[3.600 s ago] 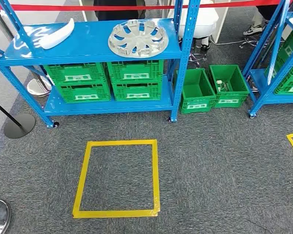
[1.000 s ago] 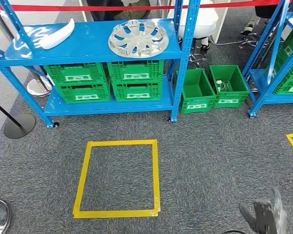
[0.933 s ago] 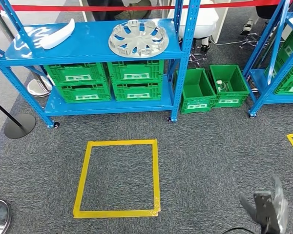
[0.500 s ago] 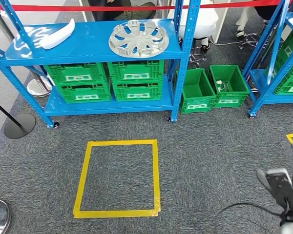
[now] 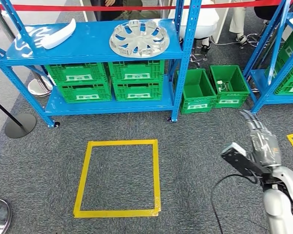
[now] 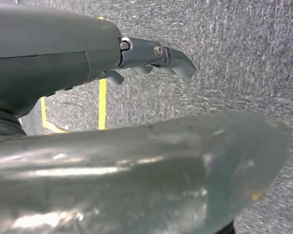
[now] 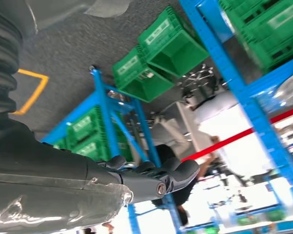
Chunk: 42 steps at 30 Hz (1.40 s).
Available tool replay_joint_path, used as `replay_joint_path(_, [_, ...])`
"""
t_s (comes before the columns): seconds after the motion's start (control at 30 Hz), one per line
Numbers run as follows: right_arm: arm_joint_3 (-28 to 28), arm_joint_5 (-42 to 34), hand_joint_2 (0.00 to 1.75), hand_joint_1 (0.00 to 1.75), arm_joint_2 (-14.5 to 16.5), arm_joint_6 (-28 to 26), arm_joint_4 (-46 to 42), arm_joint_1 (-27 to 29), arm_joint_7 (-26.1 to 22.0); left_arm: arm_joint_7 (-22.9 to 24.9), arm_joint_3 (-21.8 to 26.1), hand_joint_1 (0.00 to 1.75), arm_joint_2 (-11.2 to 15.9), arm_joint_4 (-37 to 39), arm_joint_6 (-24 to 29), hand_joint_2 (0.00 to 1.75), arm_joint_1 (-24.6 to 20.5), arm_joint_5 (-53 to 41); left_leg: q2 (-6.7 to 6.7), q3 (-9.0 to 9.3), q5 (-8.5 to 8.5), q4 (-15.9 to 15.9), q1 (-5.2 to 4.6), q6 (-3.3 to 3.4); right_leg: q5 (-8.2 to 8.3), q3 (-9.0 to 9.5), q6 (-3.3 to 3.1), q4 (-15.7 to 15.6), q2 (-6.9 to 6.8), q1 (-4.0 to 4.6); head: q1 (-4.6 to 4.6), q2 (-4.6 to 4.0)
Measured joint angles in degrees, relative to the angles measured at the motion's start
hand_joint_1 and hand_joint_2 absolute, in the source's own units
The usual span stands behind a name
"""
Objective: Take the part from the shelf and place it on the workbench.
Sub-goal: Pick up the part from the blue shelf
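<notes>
Still at the approach stage, we judge: the wheel cover (image 5: pixel 139 37) lies flat on the top board of the blue shelf (image 5: pixel 90 46), well apart from both hands. Our right hand (image 5: pixel 261 139) is raised over the carpet on the right, fingers stretched out and apart, holding nothing. Our left hand (image 6: pixel 152 56) hangs over the carpet near the yellow tape square (image 5: pixel 117 178), fingers loosely extended, nothing in them. To do this well, we should close the gap to the shelf first, then bring the hands to opposite rims of the cover. It is round, silvery-grey, with curved spokes and open slots. It looks thin and light; a rim grip seems safer than the spokes.
</notes>
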Motion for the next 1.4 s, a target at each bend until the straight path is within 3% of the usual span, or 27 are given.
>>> replay_joint_path(0.17, [5.82,0.68,1.75,0.00,-1.95,0.69,0.07,-2.93,0.95,0.71,-0.25,0.00,0.30,0.00,0.03,0.00,-0.03,-0.84,0.01,-0.17,-0.01,-0.06,-0.10,0.77,0.11,-0.02,0.66,-0.36,0.01,-0.17,-0.03,0.00])
replay_joint_path(0.23, [7.32,0.83,1.75,0.00,-2.43,0.80,0.11,-4.06,1.13,0.80,-0.40,0.00,0.34,0.01,0.02,0.00,-0.06,-0.95,0.01,0.17,0.38,-0.78,0.26,1.20,-0.66,-0.59,1.03,0.72,-0.01,-0.05,0.08,0.00])
replay_joint_path(0.27, [7.90,0.87,1.75,0.00,-2.65,0.84,0.16,-4.55,1.20,0.81,-0.49,0.00,0.34,0.01,0.02,0.00,-0.06,-0.98,0.02,0.36,0.54,-1.08,0.47,1.37,-1.85,-1.66,1.18,2.92,-0.02,-0.01,0.18,0.00])
replay_joint_path(0.33, [8.79,0.89,1.75,0.00,-3.00,0.89,0.32,-5.16,1.29,0.81,-0.72,0.00,0.35,0.02,0.02,0.00,-0.03,-1.00,0.02,0.45,0.49,-1.16,0.57,1.55,-5.10,-5.42,1.39,10.24,-0.01,-0.04,0.32,0.00])
replay_joint_path(0.37, [9.15,0.84,1.75,0.00,-3.12,0.90,0.43,-5.26,1.42,0.81,-0.83,0.00,0.36,0.02,0.02,0.00,-0.01,-1.02,0.00,0.49,0.41,-1.14,0.58,1.56,-6.14,-7.37,1.47,13.69,-0.02,-0.07,0.32,0.00])
replay_joint_path(0.4, [9.51,0.73,1.75,0.00,-3.25,0.86,0.53,-5.30,1.61,0.81,-0.90,0.00,0.35,0.02,0.02,0.00,0.03,-1.07,-0.03,0.58,0.30,-1.12,0.59,1.50,-6.14,-8.56,1.53,15.44,-0.02,-0.09,0.33,0.00])
replay_joint_path(0.43, [9.87,0.58,1.75,0.00,-3.42,0.80,0.61,-5.37,1.83,0.81,-0.95,0.00,0.33,0.03,0.02,0.00,0.06,-1.11,-0.09,0.74,0.13,-1.07,0.64,1.35,-4.98,-8.64,1.57,14.89,-0.03,-0.12,0.33,0.00])
replay_joint_path(0.47, [10.22,0.41,1.75,0.00,-3.59,0.74,0.67,-5.49,2.07,0.81,-0.98,0.00,0.30,0.04,0.04,0.00,0.09,-1.16,-0.15,1.00,-0.10,-1.00,0.72,1.12,-2.87,-7.57,1.61,12.11,-0.03,-0.18,0.33,0.00])
replay_joint_path(0.5, [10.53,0.24,1.75,0.00,-3.75,0.67,0.69,-5.64,2.24,0.81,-1.01,0.00,0.27,0.05,0.06,0.00,0.11,-1.20,-0.21,1.28,-0.41,-0.88,0.81,0.81,-0.64,-5.80,1.71,8.07,-0.03,-0.28,0.36,0.00])
replay_joint_path(0.57, [11.03,-0.02,1.75,0.00,-3.92,0.55,0.74,-5.99,2.55,0.81,-1.04,0.00,0.35,0.06,0.09,0.00,0.05,-1.27,-0.29,1.48,-1.00,-0.55,0.78,0.09,1.57,-2.71,1.51,1.90,0.14,-0.29,0.45,0.00])
replay_joint_path(0.7, [11.84,-0.34,1.75,0.00,-4.11,0.34,0.78,-6.22,3.07,0.79,-1.13,0.00,0.41,0.08,0.01,0.00,-0.04,-1.33,-0.30,1.31,-1.60,-0.22,0.77,-1.00,1.03,-2.12,-0.39,0.66,0.43,-0.08,0.17,0.00])
replay_joint_path(0.77, [12.05,-0.42,1.75,0.00,-4.17,0.29,0.73,-6.40,3.08,0.76,-1.21,0.00,0.37,0.11,-0.01,0.00,-0.11,-1.34,-0.19,0.05,-3.20,2.46,0.92,-1.70,0.76,-1.82,-1.13,0.58,0.35,-0.18,0.03,0.00])
replay_joint_path(0.87, [12.35,-0.55,1.75,0.00,-4.21,0.27,0.70,-6.53,3.13,0.73,-1.25,0.00,0.38,0.13,-0.02,0.00,-0.05,-1.34,-0.12,-6.34,-7.25,13.30,1.06,-2.30,0.26,-1.53,-1.64,0.56,0.23,-0.19,-0.13,0.00])
replay_joint_path(0.9, [12.47,-0.65,1.75,0.00,-4.21,0.27,0.70,-6.51,3.16,0.71,-1.25,0.00,0.38,0.13,-0.03,0.00,0.04,-1.34,-0.12,-8.16,-7.47,15.81,1.08,-2.34,0.05,-1.37,-1.68,0.56,0.24,-0.20,-0.14,0.00])
replay_joint_path(0.93, [12.56,-0.76,1.75,0.00,-4.21,0.26,0.70,-6.49,3.20,0.68,-1.26,0.00,0.37,0.14,-0.05,0.00,0.14,-1.36,-0.11,-9.12,-6.73,16.62,1.11,-2.32,-0.19,-1.13,-1.64,0.56,0.26,-0.20,-0.14,0.00])
replay_joint_path(1.0, [12.74,-1.04,1.75,0.00,-4.22,0.21,0.70,-6.52,3.29,0.64,-1.26,0.00,0.39,0.15,-0.04,0.00,0.23,-1.39,-0.06,-7.70,-2.15,11.82,1.14,-2.11,-0.77,-0.22,-1.37,0.55,0.29,-0.27,-0.13,0.00])
replay_joint_path(1.07, [12.96,-1.58,0.87,0.00,-4.23,0.02,0.69,-6.67,3.42,0.68,-1.26,0.00,0.39,0.16,0.07,0.00,0.19,-1.43,0.09,-4.73,1.65,4.52,1.11,-1.76,-1.43,0.57,-0.78,0.64,0.38,-0.12,-0.29,0.00])
replay_joint_path(1.13, [13.18,-2.26,0.00,0.00,-4.23,-0.28,0.68,-6.83,3.55,0.84,-1.26,0.00,0.37,0.18,0.19,0.00,0.07,-1.48,0.17,-3.37,2.05,1.37,1.03,-1.25,-1.77,0.88,-0.12,0.50,0.47,0.09,-0.39,0.00])
replay_joint_path(1.17, [13.27,-2.51,0.00,0.00,-4.23,-0.39,0.68,-6.87,3.63,0.92,-1.26,0.00,0.36,0.19,0.22,0.00,0.02,-1.49,0.12,-3.17,1.79,1.07,1.00,-0.90,-1.83,1.02,0.18,0.32,0.50,0.10,-0.37,0.00])
replay_joint_path(1.23, [13.48,-2.80,0.87,0.00,-4.24,-0.56,0.67,-7.01,3.71,0.96,-1.26,0.00,0.34,0.19,0.20,0.00,0.05,-1.46,0.07,-2.89,1.56,0.96,1.11,-0.18,-2.35,1.03,0.81,0.54,0.40,0.02,-0.26,0.00])
replay_joint_path(1.3, [13.70,-2.84,1.75,0.00,-4.30,-0.61,0.67,-7.27,3.80,0.95,-1.26,0.00,0.35,0.19,0.15,0.00,0.04,-1.41,-0.02,-2.42,1.25,0.80,1.24,0.53,-4.44,-1.04,1.21,4.80,0.31,0.03,-0.07,0.00])
replay_joint_path(1.37, [13.91,-2.80,1.75,0.00,-4.45,-0.57,0.72,-7.35,3.89,0.95,-1.26,0.00,0.38,0.19,0.13,0.00,0.01,-1.38,-0.24,-2.09,0.87,0.80,1.07,0.99,-7.27,-5.51,1.25,12.76,0.29,0.10,0.05,0.00])
replay_joint_path(1.4, [14.02,-2.79,1.75,0.00,-4.52,-0.55,0.75,-7.30,3.91,0.95,-1.26,0.00,0.39,0.19,0.13,0.00,0.04,-1.38,-0.44,-1.89,0.67,0.81,0.95,1.11,-7.82,-7.58,1.20,15.83,0.29,0.15,0.04,0.00])
